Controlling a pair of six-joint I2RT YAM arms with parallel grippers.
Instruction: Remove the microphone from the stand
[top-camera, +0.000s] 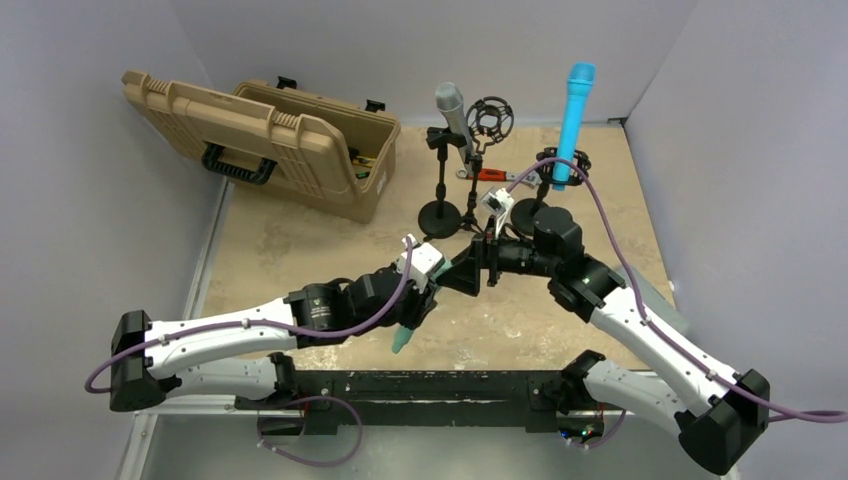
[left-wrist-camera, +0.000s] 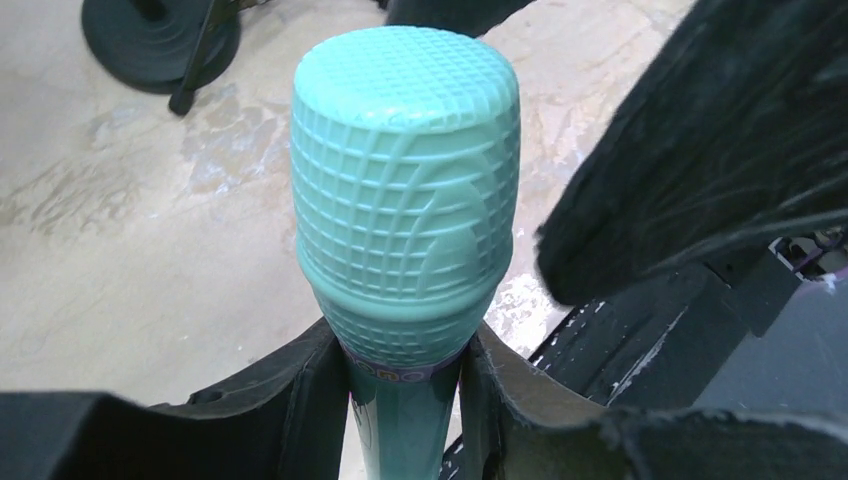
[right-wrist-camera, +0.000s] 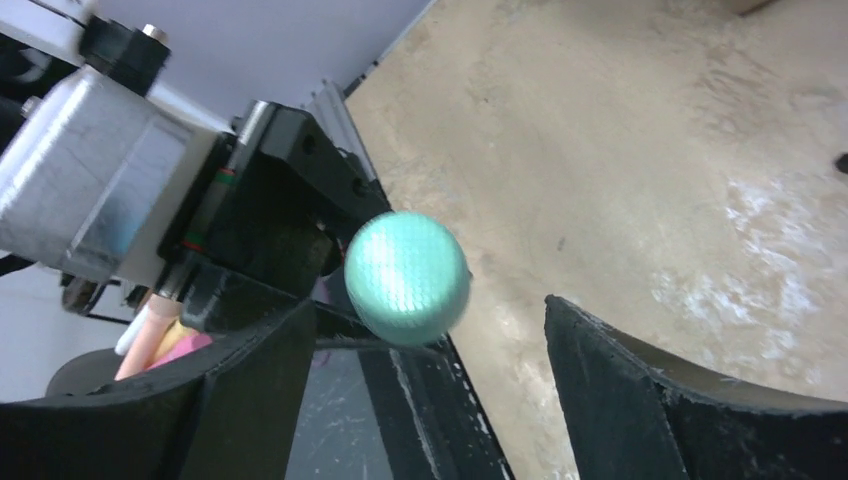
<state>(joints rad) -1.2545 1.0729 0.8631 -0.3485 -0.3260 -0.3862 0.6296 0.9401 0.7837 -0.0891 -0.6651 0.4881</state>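
My left gripper (top-camera: 425, 300) is shut on a teal microphone (left-wrist-camera: 405, 180), held by its neck just under the ribbed head, off any stand, above the table's near middle. Its handle end (top-camera: 402, 340) sticks out below the gripper in the top view. My right gripper (top-camera: 465, 272) is open and empty and faces the left gripper closely; in the right wrist view the teal head (right-wrist-camera: 407, 277) sits just ahead of its spread jaws. A grey microphone (top-camera: 452, 108) and a blue microphone (top-camera: 575, 115) stand in stands at the back.
An empty black shock mount (top-camera: 491, 117) stands between the two back microphones, with round stand bases (top-camera: 440, 215) below. An open tan case (top-camera: 270, 145) sits at the back left. White walls close in the sides and back.
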